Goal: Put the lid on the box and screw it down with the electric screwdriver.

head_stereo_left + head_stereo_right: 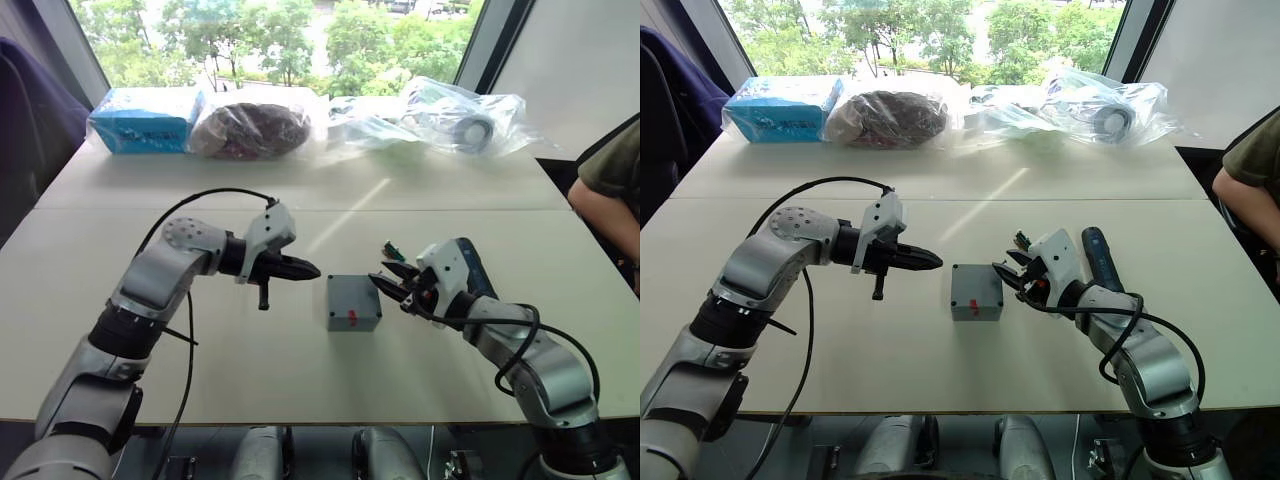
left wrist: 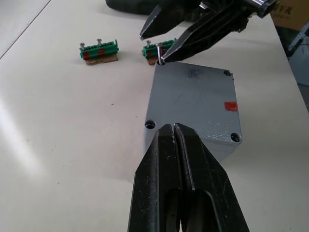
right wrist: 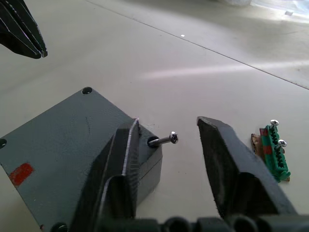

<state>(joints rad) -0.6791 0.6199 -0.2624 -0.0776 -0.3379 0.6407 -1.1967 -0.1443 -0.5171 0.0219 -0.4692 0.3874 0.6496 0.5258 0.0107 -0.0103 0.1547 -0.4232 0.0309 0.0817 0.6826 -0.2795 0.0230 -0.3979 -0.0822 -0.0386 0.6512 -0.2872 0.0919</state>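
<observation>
The grey box stands mid-table with the lid on top of it; the lid carries a small red mark. A screw leans out of one corner hole. My right gripper is open, one finger on each side of that screw, at the box's right corner. My left gripper is shut on nothing and hovers just left of the box, its tips just short of the lid's edge. The dark blue electric screwdriver lies on the table behind my right forearm.
Two green screw holders lie on the table just past the box. Plastic bags and a blue carton line the far edge. A person's arm shows at the right.
</observation>
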